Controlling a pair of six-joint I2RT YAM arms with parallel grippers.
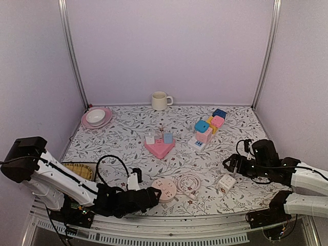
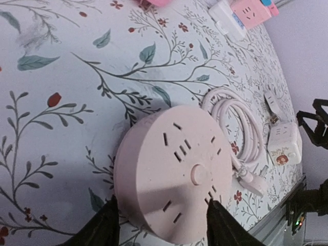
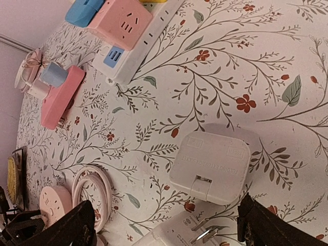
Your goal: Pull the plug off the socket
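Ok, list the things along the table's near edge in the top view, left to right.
Yellow item → round pink socket → coiled pink cable → white cube adapter.

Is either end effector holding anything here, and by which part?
The right end effector is open, holding nothing. The left end effector straddles the round pink socket at its near rim; a grip cannot be told.
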